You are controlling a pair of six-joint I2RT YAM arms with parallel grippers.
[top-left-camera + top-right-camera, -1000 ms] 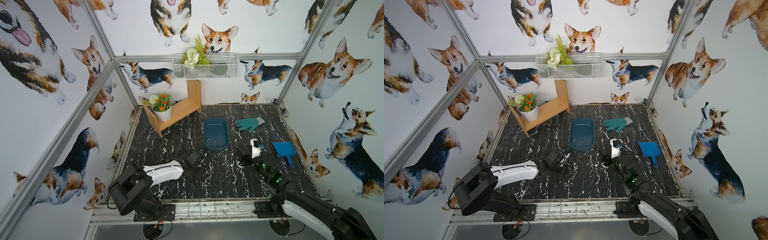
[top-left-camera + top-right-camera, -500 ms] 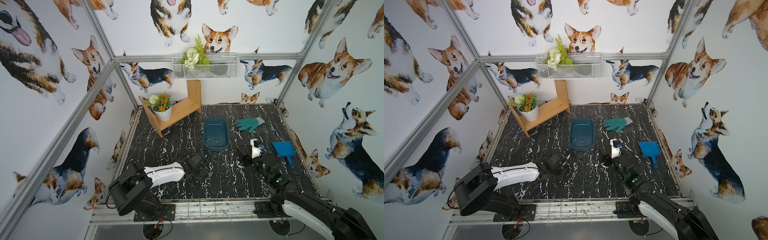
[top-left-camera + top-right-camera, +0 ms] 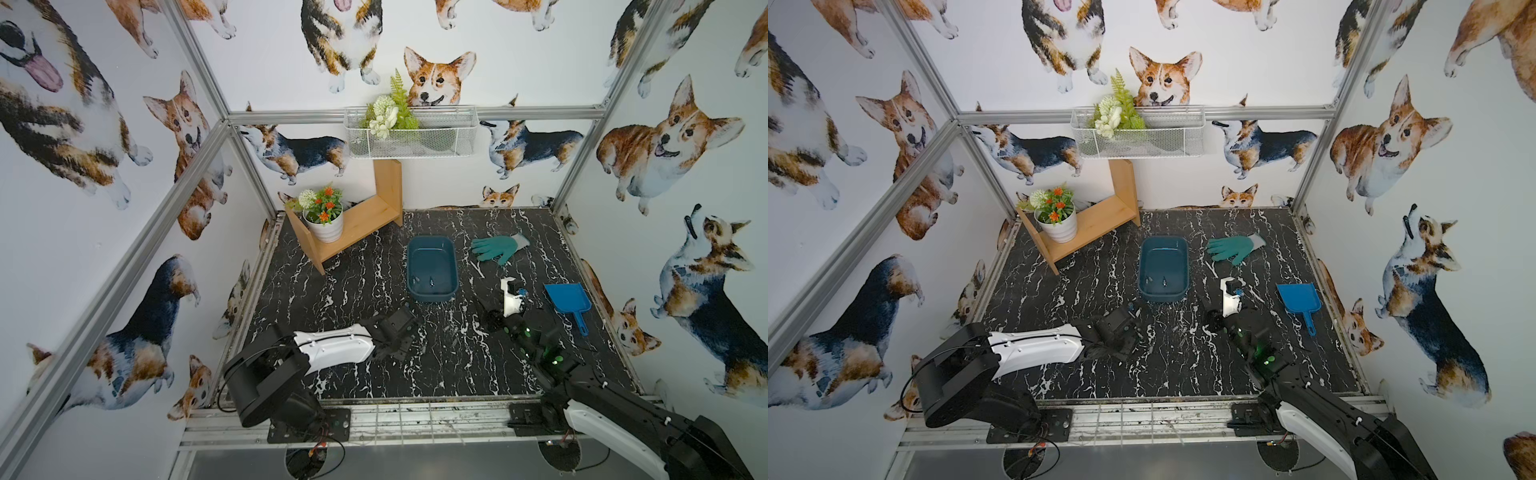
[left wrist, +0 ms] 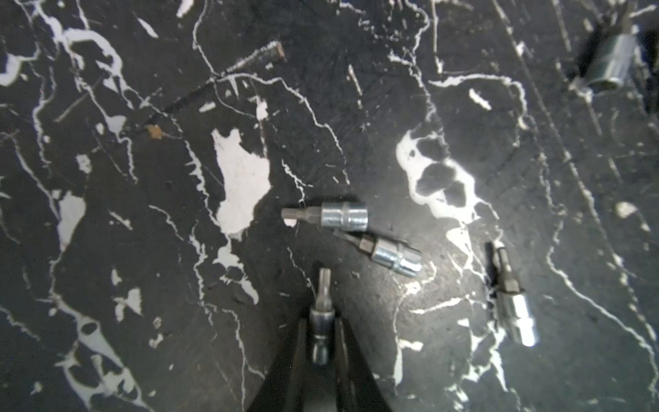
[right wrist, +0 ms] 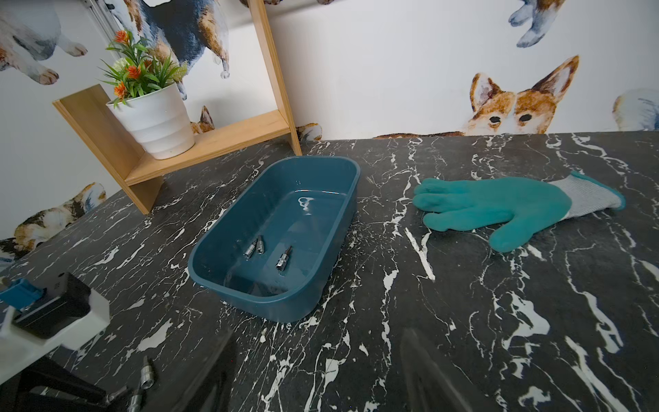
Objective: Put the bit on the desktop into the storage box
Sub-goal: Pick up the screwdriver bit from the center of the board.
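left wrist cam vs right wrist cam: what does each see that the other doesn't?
Left wrist only: the left gripper shut on a bit, with three loose bits lying close by.
Right wrist only: the storage box holding three bits, the green glove and the potted plant.
Both: the black marble desktop with loose bits lying on it.

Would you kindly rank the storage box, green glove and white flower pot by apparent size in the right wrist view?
Largest: storage box.
Then: green glove.
Smallest: white flower pot, though it stands farther from the camera, so its true size is unsure.
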